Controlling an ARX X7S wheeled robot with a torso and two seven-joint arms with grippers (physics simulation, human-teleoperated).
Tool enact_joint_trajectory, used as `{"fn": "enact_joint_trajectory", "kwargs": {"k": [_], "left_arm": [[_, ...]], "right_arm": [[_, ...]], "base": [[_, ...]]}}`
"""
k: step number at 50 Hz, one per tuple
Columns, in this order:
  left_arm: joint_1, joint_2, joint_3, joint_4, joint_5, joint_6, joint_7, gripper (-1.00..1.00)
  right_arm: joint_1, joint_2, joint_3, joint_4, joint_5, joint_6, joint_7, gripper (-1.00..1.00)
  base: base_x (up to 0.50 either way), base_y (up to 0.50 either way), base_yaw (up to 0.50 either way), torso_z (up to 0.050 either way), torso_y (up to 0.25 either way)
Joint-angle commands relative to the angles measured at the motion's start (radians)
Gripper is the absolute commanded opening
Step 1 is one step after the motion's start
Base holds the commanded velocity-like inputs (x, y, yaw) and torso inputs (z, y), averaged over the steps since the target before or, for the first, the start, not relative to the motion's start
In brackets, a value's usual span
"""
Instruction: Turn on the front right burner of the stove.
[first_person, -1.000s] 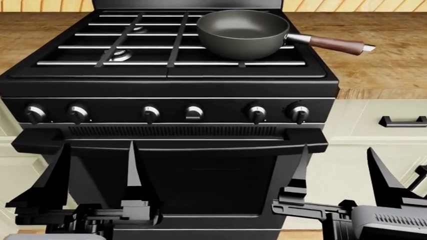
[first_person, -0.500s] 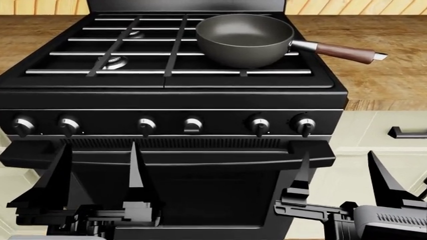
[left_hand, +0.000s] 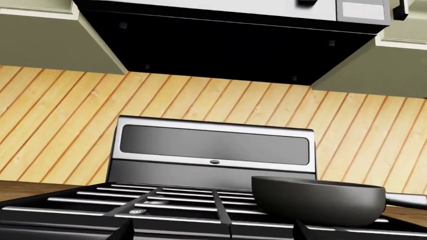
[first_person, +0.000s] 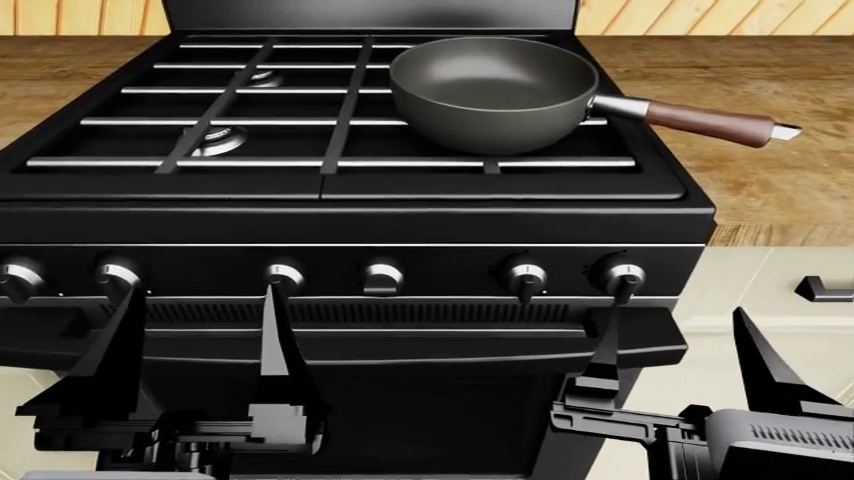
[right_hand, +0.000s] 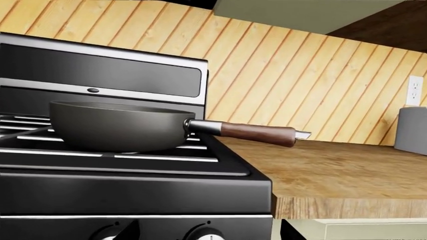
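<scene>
The stove (first_person: 360, 215) is glossy black, straight ahead of the robot, with grate bars on top and six silver-faced knobs (first_person: 623, 276) along its front above a wide door handle. A wooden surface (first_person: 761, 150) flanks it, backed by slanted wood panelling (right_hand: 280, 65). An empty dark pan (first_person: 491, 88) sits on the right grates. The left gripper (first_person: 194, 330) and right gripper (first_person: 674, 350) hover low before the oven door, jaws spread wide, empty.

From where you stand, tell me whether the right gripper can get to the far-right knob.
Probably yes: the right gripper is open just below the far-right knob, with only the oven handle jutting out nearby.
</scene>
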Motion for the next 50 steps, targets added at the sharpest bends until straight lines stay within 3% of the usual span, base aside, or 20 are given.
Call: {"fn": "enact_joint_trajectory", "kwargs": {"k": [1, 10, 19, 22, 29, 50], "left_arm": [[-0.003, -0.006, 0.007, -0.004, 0.003, 0.000, -0.007, 1.00], [-0.008, -0.009, 0.011, -0.008, -0.002, 0.002, -0.012, 1.00], [-0.014, -0.013, 0.018, -0.016, -0.009, -0.002, -0.013, 1.00], [-0.017, -0.014, 0.021, -0.021, -0.007, -0.002, -0.014, 1.00], [-0.021, -0.016, 0.027, -0.031, -0.005, -0.001, -0.018, 1.00], [-0.033, -0.023, 0.034, -0.050, -0.017, 0.007, -0.026, 1.00]], "right_arm": [[-0.003, 0.012, 0.011, 0.013, 0.025, -0.005, 0.021, 1.00], [-0.002, 0.002, 0.070, 0.020, 0.109, 0.009, 0.019, 1.00], [0.038, 0.004, 0.198, -0.034, 0.279, 0.247, -0.038, 1.00], [0.057, 0.071, 0.210, -0.041, 0.381, 0.299, 0.037, 1.00], [0.140, 0.366, 0.180, -0.040, 0.794, 0.315, 0.433, 1.00], [0.231, 0.413, 0.249, 0.117, 0.927, 0.378, 0.431, 1.00]], "base": [[0.03, 0.00, 0.00, 0.000, 0.000], [0.00, 0.00, 0.00, 0.000, 0.000], [0.00, 0.00, 0.00, 0.000, 0.000], [0.00, 0.00, 0.00, 0.000, 0.000], [0.00, 0.00, 0.00, 0.000, 0.000], [0.00, 0.00, 0.00, 0.000, 0.000]]}}
